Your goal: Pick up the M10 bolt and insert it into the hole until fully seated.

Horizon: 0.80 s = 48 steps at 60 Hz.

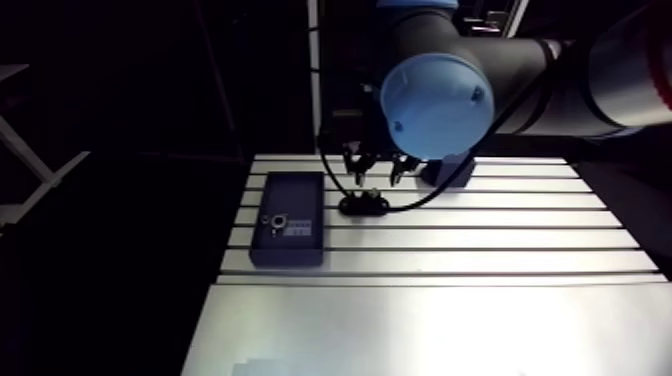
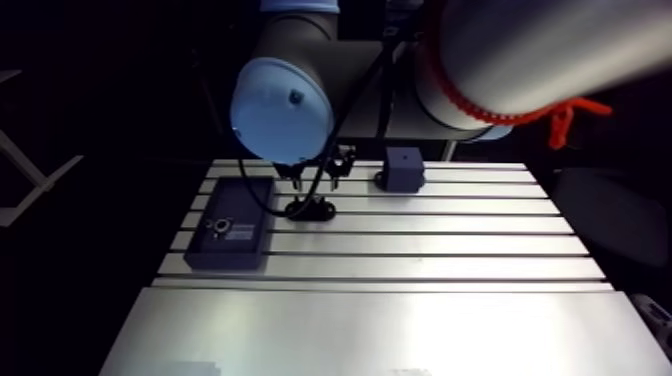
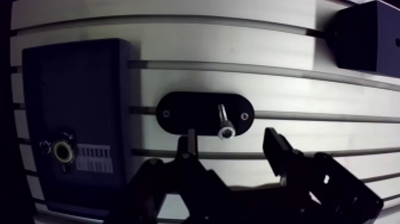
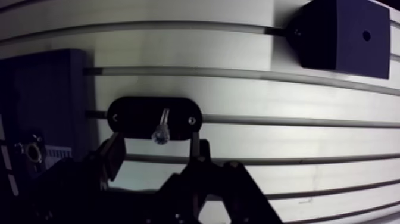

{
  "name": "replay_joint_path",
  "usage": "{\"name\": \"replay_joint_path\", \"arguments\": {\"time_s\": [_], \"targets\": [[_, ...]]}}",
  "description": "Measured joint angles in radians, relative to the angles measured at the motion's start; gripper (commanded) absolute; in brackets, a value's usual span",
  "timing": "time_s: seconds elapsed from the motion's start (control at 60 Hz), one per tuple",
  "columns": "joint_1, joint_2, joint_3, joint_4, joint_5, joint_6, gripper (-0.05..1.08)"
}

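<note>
1. The one pincer (image 3: 231, 136) is open. Its two fingers (image 3: 189, 143) are apart and hold nothing.
2. One shiny bolt (image 3: 222, 119) shows between the fingers. It rests on one black oval holder (image 3: 184, 110).
3. Beside the holder lies one dark box (image 3: 77, 89). It has one round metal ring and one label, too small to read.
4. One black cube (image 3: 363, 36) sits farther off on the slotted table (image 3: 238, 53).

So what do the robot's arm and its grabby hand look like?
The arm is made of fat grey tubes with a round, light-blue joint cap. Its gripper is black, with two slim fingers.
</note>
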Motion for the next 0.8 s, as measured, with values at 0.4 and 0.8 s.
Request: {"name": "replay_joint_path", "arguments": {"time_s": [0.4,0.8], "targets": [[0.001,0.013,0.000,-0.001,-0.003,0.000,0.40],[0.001,0.018,0.007,-0.002,-0.003,0.002,0.45]]}}
